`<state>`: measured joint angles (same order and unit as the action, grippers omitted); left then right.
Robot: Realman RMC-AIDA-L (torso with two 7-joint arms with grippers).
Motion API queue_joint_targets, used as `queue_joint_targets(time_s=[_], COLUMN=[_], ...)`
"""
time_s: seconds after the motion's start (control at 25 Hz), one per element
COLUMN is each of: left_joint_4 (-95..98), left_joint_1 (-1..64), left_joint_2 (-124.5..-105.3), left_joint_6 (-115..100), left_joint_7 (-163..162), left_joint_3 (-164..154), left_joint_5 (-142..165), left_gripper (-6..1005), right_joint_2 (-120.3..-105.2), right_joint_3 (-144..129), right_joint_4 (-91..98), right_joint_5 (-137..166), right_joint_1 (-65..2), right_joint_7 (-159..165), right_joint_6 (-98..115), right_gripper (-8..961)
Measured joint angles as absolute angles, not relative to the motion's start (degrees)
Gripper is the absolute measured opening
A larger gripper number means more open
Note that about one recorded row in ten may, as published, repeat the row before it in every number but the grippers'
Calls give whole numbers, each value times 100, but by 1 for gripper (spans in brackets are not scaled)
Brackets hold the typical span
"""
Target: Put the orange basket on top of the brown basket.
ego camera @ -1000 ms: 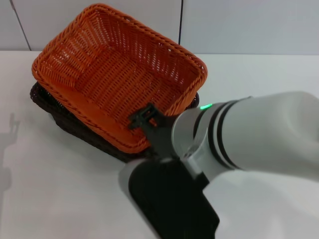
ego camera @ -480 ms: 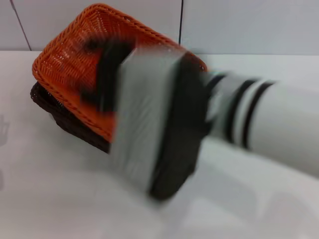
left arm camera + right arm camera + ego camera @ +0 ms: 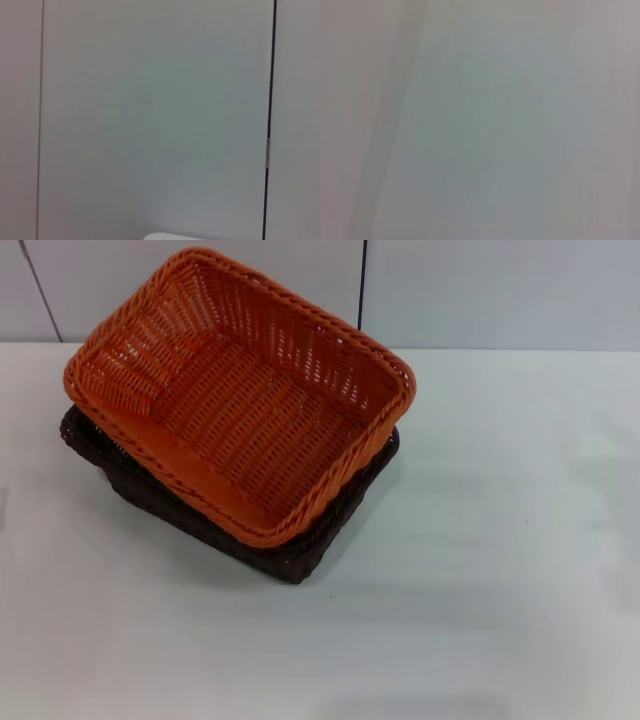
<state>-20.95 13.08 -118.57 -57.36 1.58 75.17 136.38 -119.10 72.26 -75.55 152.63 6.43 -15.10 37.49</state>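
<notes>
White tabletop (image 3: 480, 570) fills most of my head view, running back to a pale panelled wall (image 3: 500, 290) with a dark vertical seam in it. On that surface I see the orange basket (image 3: 240, 405) sitting on top of the brown basket (image 3: 300, 545), nested into it so that only the dark braided rim and a strip of open-weave side show along the near edge and at the left corner. The orange one is not squared up: it rides tilted, its far end lifted well above the dark rim and overhanging toward the wall, while its near edge lies low against the brown basket's rim. Both stand at an angle to the table's edge, left of centre in my view. Neither gripper appears in the head view, so I cannot tell whether the fingers of the left or the right one are open or closed. My left wrist camera gives me only flat wall panels with a dark seam, and my right wrist camera shows nothing but a featureless grey-green blur.
</notes>
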Motion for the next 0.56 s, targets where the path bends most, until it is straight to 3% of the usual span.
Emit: queue_joint_targets(time_s=[0.04, 0.16, 0.56], left_joint_4=[-2095, -2087, -2065], left_joint_1=[1308, 1292, 1245], left_joint_2=[-11857, -11856, -11852], left_joint_6=[-5736, -5800, -5803], left_joint_7=[158, 156, 153], left_joint_3=[7517, 7486, 7511], left_joint_5=[13638, 13640, 13641], left_gripper=[766, 766, 766], right_joint_2=[-11910, -11916, -11917], right_joint_3=[7226, 7173, 7113], right_joint_4=[-7556, -5381, -4280], right_joint_5=[15263, 13978, 13733], right_joint_1=[643, 180, -280], right_joint_7=[-1510, -1254, -645], right_joint_6=[3749, 6325, 7082], right_gripper=[556, 556, 556])
